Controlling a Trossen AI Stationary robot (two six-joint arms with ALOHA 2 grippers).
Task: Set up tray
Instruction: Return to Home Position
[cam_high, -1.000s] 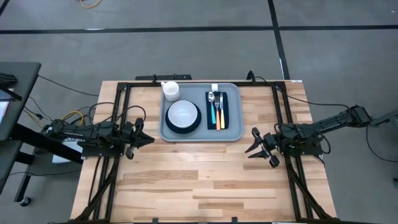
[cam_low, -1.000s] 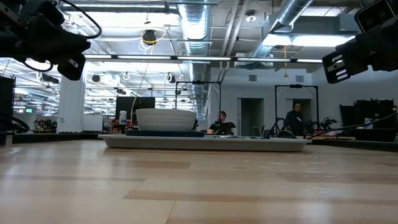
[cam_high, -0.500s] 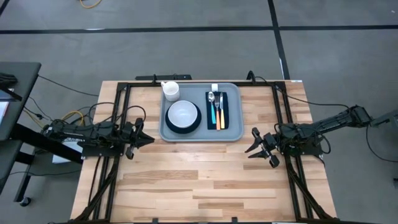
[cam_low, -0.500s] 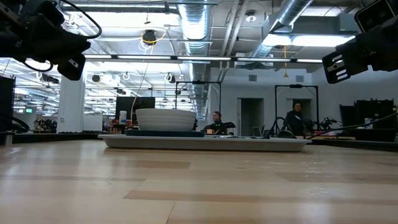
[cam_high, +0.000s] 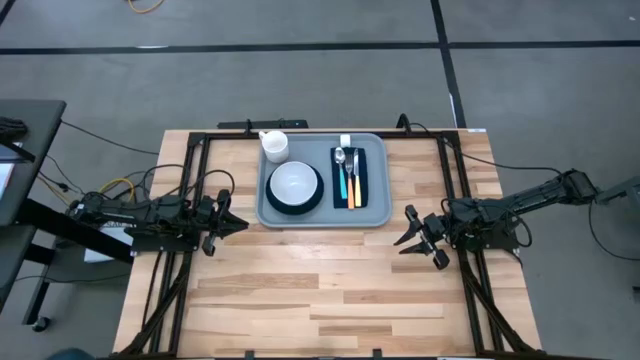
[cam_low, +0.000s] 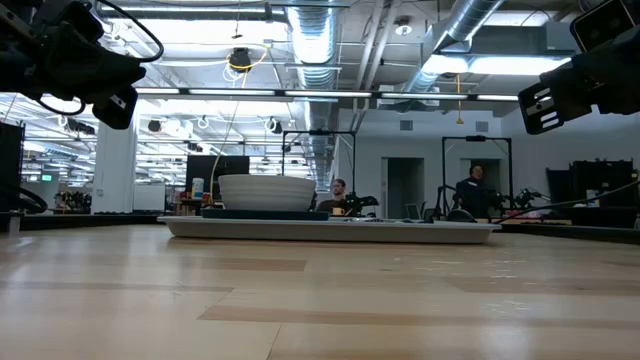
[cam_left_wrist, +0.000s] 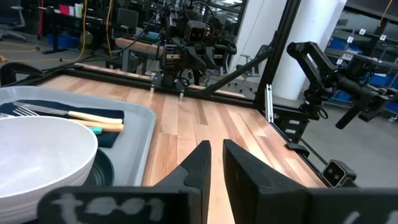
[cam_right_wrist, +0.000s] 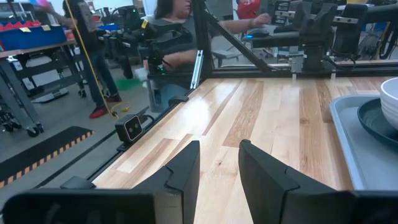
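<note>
The light grey-blue tray (cam_high: 378, 214) lies flat on the far middle of the wooden table. It holds a white bowl (cam_high: 295, 183) on a dark navy plate (cam_high: 318, 196), and a dark napkin (cam_high: 364, 180) with cutlery (cam_high: 347, 175) on top. A white mug (cam_high: 274, 146) stands at the tray's far left corner. My left gripper (cam_high: 238, 224) hovers left of the tray, level, with a narrow gap between its fingers (cam_left_wrist: 214, 146) and nothing in it. My right gripper (cam_high: 405, 232) hovers off the tray's near right corner, open and empty (cam_right_wrist: 217, 146).
Black frame rails (cam_high: 190, 190) run along the table's left, right and far edges. Bare wood (cam_high: 320, 290) fills the near half of the table. In the low view, people (cam_low: 478, 190) are in the room beyond the table.
Both arms and the tray have kept still. A seated person in the room behind the table has shifted a little.
</note>
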